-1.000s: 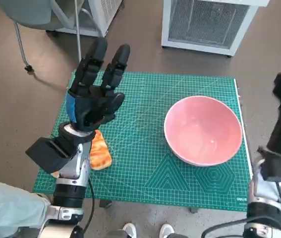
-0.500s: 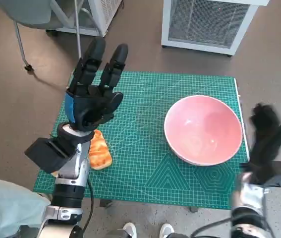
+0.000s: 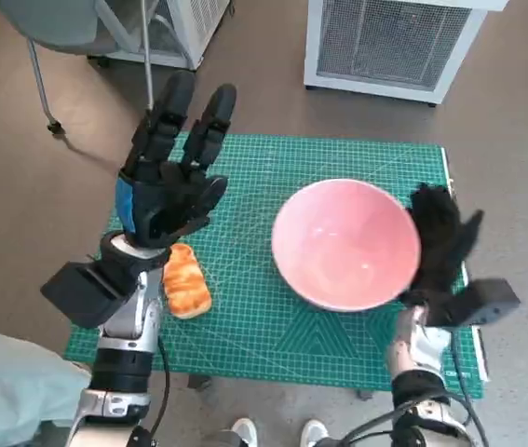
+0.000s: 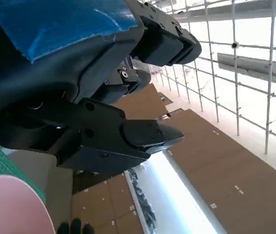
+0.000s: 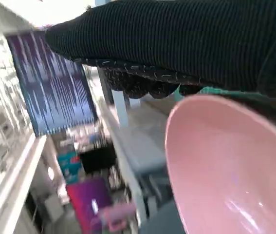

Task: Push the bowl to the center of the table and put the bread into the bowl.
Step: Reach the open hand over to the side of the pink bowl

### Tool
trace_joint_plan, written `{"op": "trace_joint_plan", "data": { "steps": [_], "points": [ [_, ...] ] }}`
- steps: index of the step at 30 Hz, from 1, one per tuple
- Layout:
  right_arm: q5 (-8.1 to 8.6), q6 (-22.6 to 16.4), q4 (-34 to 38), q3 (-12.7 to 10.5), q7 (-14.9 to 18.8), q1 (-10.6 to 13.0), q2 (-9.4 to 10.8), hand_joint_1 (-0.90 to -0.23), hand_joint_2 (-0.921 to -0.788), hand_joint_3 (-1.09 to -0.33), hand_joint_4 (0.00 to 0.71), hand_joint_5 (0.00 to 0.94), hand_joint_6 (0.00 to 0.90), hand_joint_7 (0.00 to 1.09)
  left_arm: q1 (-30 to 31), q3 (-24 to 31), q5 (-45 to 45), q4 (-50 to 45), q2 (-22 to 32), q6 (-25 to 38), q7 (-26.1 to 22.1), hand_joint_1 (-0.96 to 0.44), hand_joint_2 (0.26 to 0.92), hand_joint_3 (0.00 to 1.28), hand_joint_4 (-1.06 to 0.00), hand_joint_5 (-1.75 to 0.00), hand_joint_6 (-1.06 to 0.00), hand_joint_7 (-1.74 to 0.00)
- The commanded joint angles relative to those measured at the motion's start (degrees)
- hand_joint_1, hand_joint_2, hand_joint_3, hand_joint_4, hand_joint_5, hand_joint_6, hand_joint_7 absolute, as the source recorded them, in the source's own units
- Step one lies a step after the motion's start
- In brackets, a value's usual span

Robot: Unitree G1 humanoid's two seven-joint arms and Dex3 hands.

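A large pink bowl (image 3: 345, 244) sits on the green cutting mat (image 3: 264, 186), a little right of its middle. My gloved right hand (image 3: 439, 244) presses flat against the bowl's right rim, fingers up and holding nothing. The right wrist view shows the bowl (image 5: 225, 170) close under the glove (image 5: 186, 44). A golden bread piece (image 3: 187, 281) lies near the mat's left front. My left hand (image 3: 169, 172) hovers raised above the mat's left side, just behind the bread, fingers spread and empty. In the left wrist view its black fingers (image 4: 128, 136) are apart, with a sliver of bowl (image 4: 11, 204) in one corner.
The mat covers a small table with floor all round. A white metal cabinet (image 3: 389, 42) stands behind the table, and a grey chair (image 3: 68, 28) at the far left. White shoe tips (image 3: 273, 432) show by the table's front edge.
My right hand swung in from beyond the table's right edge to the bowl's rim and pushed the bowl leftward toward the middle. The left hand stayed nearly still.
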Motion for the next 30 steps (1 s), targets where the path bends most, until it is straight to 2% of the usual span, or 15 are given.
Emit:
{"op": "trace_joint_plan", "data": {
  "steps": [1, 8, 12, 18, 24, 30],
  "points": [
    [0.54, 2.62, 2.3, -0.4, 0.75, -2.36, 0.68, -0.467, -0.921, -0.864, 0.259, 0.001, 0.064, 0.56, 1.34, 0.44, -0.36, -1.83, 0.55, 0.91, 0.35, 0.01, 0.921, 0.27, -0.31, 0.0, -0.44, -0.01],
    [1.71, 5.16, 4.15, -1.56, 1.98, -6.15, 1.39, -0.482, -0.921, -0.836, 0.261, 0.001, 0.096, 0.52, 2.44, 0.67, -0.09, -3.63, 0.7, 1.85, 0.98, 0.0, 0.921, 0.26, -0.31, 0.0, -0.44, -0.01],
    [1.52, 6.08, 4.91, -1.68, 1.75, -7.97, 1.98, -0.476, -0.921, -0.826, 0.266, 0.003, 0.107, 0.5, 2.79, 0.81, 0.17, -4.06, 0.82, 1.87, 1.28, -0.01, 0.921, 0.26, -0.31, 0.0, -0.44, -0.01],
    [-0.05, 6.46, 5.62, -0.58, 0.91, -9.47, 2.35, -0.459, -0.921, -0.825, 0.274, 0.006, 0.104, 0.48, 3.03, 0.99, 0.19, -4.29, 0.98, 1.63, 1.44, -0.02, 0.921, 0.25, -0.3, 0.0, -0.44, 0.0],
    [-1.57, 6.68, 5.85, 0.34, 0.08, -10.4, 1.29, -0.459, -0.921, -0.834, 0.267, 0.001, 0.108, 0.46, 3.45, 1.26, 0.4, -4.59, 1.4, 1.06, 1.42, -0.03, 0.921, 0.25, -0.3, 0.0, -0.44, 0.0],
    [-3.25, 4.6, 3.03, 1.49, -1.08, -10.28, -0.24, -0.46, -0.921, -0.839, 0.262, 0.0, 0.105, 0.45, 4.15, 2.34, -0.28, -5.23, 3.26, 0.99, 0.58, -0.03, 0.921, 0.25, -0.3, 0.0, -0.44, 0.0]
  ]
}}
